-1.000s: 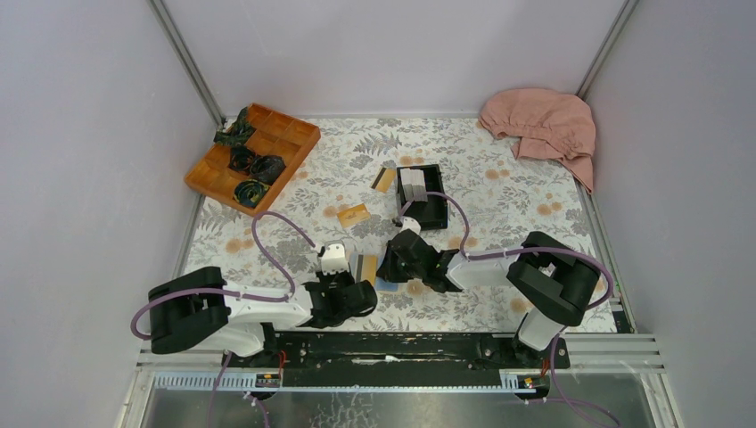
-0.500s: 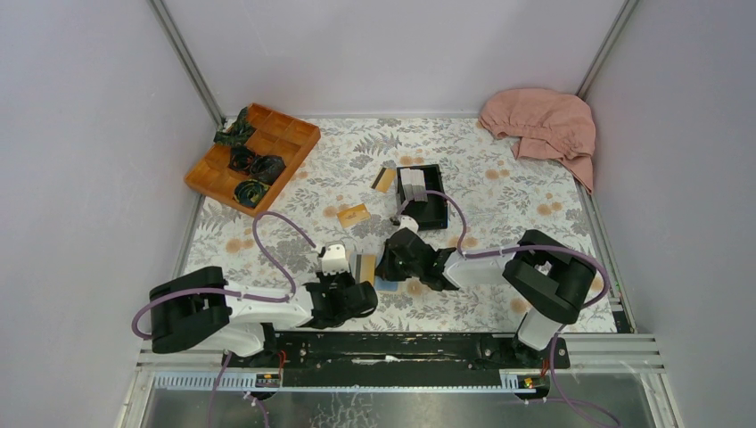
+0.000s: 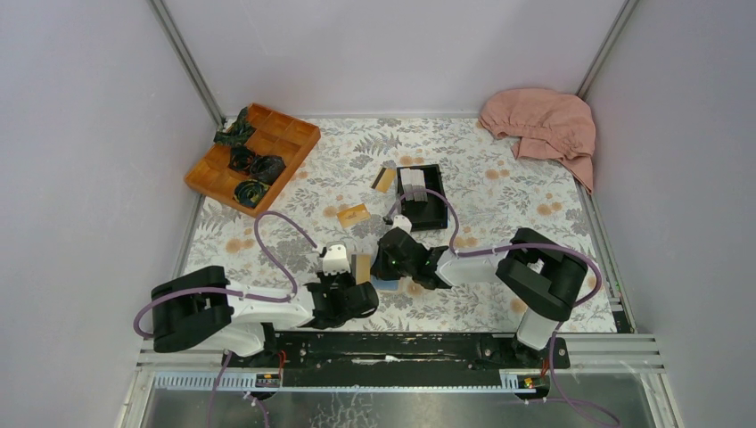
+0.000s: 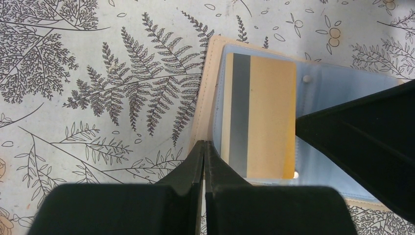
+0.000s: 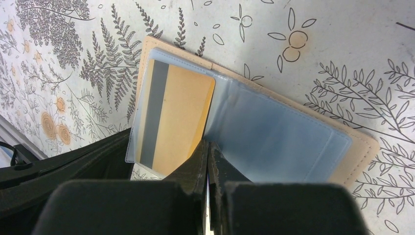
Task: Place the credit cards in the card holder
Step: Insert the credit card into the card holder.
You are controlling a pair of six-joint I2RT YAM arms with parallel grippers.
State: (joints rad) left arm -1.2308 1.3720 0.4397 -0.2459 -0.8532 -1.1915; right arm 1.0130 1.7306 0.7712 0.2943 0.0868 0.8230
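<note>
Both claws are pressed fully together, with no gap between their fingers, and I cannot tell whether either pinches anything. The left claw (image 4: 204,145) sets its closed tip on the tan border of the wallet (image 5: 293,139), along that half's outer long edge. The right claw (image 5: 207,145) sets its closed tip at the inner edge of the card (image 4: 269,117), right by the wallet's fold. Under them spreads the flowered tablecloth (image 3: 499,192). Well back on it stands a black box (image 3: 431,212). Near the arms' bases the wallet lies open and flat between the two claws, its clear plastic sleeves facing up. The orange-gold card, with a grey band down one side, looks to be inside the sleeve nearer the left claw. A loose card (image 3: 384,179) lies just beside the box's left wall, and a second loose card (image 3: 354,214) lies between the box and the wallet, apart from both.
</note>
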